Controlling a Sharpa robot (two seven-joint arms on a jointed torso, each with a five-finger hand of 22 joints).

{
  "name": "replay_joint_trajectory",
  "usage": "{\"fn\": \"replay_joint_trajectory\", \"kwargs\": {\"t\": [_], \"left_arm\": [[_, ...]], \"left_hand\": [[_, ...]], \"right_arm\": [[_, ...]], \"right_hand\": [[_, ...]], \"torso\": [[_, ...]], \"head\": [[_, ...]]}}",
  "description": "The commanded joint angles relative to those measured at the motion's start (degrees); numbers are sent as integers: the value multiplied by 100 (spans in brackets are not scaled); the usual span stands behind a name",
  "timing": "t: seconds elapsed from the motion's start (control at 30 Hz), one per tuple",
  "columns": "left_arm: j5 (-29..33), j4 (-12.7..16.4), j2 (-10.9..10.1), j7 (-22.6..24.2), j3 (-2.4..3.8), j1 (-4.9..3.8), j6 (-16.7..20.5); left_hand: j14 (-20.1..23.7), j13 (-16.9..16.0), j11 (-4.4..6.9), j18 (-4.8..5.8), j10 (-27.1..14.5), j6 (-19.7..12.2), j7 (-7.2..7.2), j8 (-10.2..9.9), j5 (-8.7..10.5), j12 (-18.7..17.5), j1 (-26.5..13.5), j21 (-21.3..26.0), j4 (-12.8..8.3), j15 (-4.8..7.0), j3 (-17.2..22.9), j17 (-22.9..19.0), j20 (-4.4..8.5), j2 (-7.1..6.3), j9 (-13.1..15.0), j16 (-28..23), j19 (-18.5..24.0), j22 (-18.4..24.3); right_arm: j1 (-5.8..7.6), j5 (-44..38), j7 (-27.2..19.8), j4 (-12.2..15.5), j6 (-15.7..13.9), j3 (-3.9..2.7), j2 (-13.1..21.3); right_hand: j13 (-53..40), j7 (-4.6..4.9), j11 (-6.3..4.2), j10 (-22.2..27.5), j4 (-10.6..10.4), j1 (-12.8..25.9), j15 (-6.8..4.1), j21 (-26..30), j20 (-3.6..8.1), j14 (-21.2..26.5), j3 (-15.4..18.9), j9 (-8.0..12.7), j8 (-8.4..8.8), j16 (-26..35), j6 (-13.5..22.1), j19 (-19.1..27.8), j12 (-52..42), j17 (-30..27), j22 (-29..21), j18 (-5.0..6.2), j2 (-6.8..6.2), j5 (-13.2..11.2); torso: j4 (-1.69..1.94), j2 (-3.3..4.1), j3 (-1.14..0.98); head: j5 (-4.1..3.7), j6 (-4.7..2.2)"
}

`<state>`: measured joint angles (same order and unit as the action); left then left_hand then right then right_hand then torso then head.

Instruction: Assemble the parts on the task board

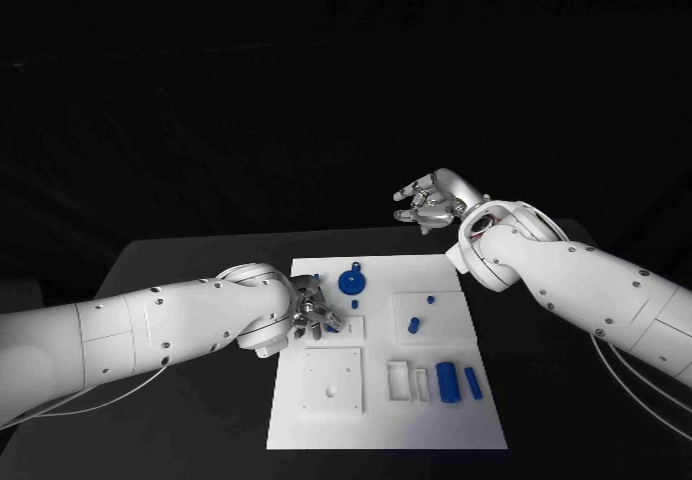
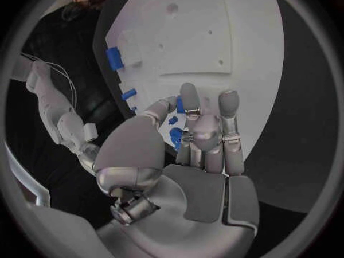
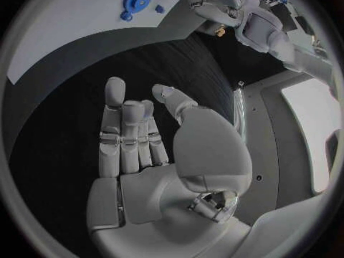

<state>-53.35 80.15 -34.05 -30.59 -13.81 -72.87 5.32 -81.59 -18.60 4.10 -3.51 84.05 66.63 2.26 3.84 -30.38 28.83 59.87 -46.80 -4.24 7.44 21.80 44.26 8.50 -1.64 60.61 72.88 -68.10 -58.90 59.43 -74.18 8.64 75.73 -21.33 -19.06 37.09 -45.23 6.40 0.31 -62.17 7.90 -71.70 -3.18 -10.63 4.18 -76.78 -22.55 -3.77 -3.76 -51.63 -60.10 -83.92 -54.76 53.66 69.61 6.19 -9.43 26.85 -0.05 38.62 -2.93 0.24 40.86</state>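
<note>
Black tabletop (image 1: 188,270) carries the white task board (image 1: 433,420) at its middle, with a blue round part (image 1: 352,282) near the board's far edge, a small blue peg (image 1: 414,324) at mid-board, and two blue cylinders (image 1: 459,382) side by side toward the near right. Over the board's left edge the left hand (image 1: 313,311) pinches a small blue part (image 2: 176,136) between thumb and fingers. Beyond the board's far right corner, the right hand (image 1: 431,203) hangs above the table, fingers apart and holding nothing.
</note>
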Motion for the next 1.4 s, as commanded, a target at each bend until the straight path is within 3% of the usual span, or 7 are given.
{"fn": "replay_joint_trajectory", "kwargs": {"t": [0.03, 0.23, 0.33, 0.5, 0.7, 1.2, 1.4], "left_arm": [[-21, 14, 6, -44, -2, 9, -121], [-19, 2, 4, -50, -2, 13, -136], [-18, -12, 15, -60, -2, 14, -151], [-7, -55, 50, -70, -2, 32, -187], [8, -106, 93, -73, -2, 64, -221], [45, -157, 137, -88, -2, 85, -331], [47, -159, 137, -98, -2, 86, -363]], "left_hand": [[-7, -1, 30, 27, 203, 346, -299, 15, -20, -35, 71, 37, -562, -2, 578, 3, -18, 7, 7, -30, -38, -6], [-7, -1, 30, 27, 203, 346, -299, 15, -20, -35, 71, 37, -562, -2, 578, 3, -18, 7, 7, -30, -38, -6], [-5, -3, 29, 27, 201, 343, -297, 15, -9, -41, 73, 76, -562, -4, 579, 0, -21, 13, -5, -33, -51, -54], [-3, -7, 30, 32, 202, 354, -307, 15, 225, -40, 92, 118, -518, -5, 527, -5, -25, 32, -23, -36, -62, -91], [-8, -9, 30, 49, 213, 401, -324, 23, 317, -34, 145, 196, -415, 1, 459, 16, -18, 9, -33, -26, -94, -156], [-23, 6, 35, 88, 230, 535, -378, 65, 407, 45, 202, 386, -276, 17, 379, 123, -2, -58, 280, 11, -174, -367], [-41, 10, 38, 100, 237, 543, -407, 250, 420, 113, 193, 462, -224, 25, 354, 198, 3, -60, 409, 42, -210, -465]], "right_arm": [[0, -75, -3, -8, 107, -3, -20], [-1, -76, -1, -20, 129, -3, -36], [-1, -77, 8, -25, 140, -3, -40], [-1, -79, 18, -32, 159, -3, -48], [-2, -80, 22, -39, 176, -2, -52], [-8, -80, 23, -59, 202, -2, -64], [-13, -80, 23, -65, 210, -2, -67]], "right_hand": [[6, -7, -21, 32, -6, 72, -34, 20, 43, 15, -27, 7, 22, 22, -52, -159, -18, -5, 5, 59, -5, 34], [6, -8, -22, 34, -4, 85, -35, 23, 44, 14, -48, 6, 20, 22, -60, -160, -17, -5, 20, 59, -1, 78], [10, -11, -26, 35, 7, 99, -39, 22, 49, 17, -95, 6, 21, 22, -77, -159, -9, -4, 38, 58, -15, 234], [12, -10, -27, 36, 11, 110, -40, 23, 50, 21, -119, 6, 22, 24, -75, -156, -5, -4, 54, 58, -21, 258], [13, -10, -27, 36, 15, 113, -40, 24, 50, 20, -129, 6, 21, 24, -75, -154, -3, -3, 62, 59, -25, 285], [13, -8, -27, 36, 16, 129, -41, 31, 51, 21, -154, 6, 22, 25, -69, -154, 1, -2, 92, 60, -35, 358], [15, -8, -28, 36, 18, 133, -42, 37, 51, 23, -164, 6, 21, 26, -71, -153, 4, -2, 104, 61, -42, 400]], "torso": [[4, 2, -2], [-1, -1, -4], [-1, 1, -4], [-4, -1, -2], [-2, 1, -1], [3, 1, -4], [1, 0, -3]], "head": [[-9, -3], [-1, 11], [0, 9], [0, 9], [-4, 17], [-14, 32], [-18, 36]]}}
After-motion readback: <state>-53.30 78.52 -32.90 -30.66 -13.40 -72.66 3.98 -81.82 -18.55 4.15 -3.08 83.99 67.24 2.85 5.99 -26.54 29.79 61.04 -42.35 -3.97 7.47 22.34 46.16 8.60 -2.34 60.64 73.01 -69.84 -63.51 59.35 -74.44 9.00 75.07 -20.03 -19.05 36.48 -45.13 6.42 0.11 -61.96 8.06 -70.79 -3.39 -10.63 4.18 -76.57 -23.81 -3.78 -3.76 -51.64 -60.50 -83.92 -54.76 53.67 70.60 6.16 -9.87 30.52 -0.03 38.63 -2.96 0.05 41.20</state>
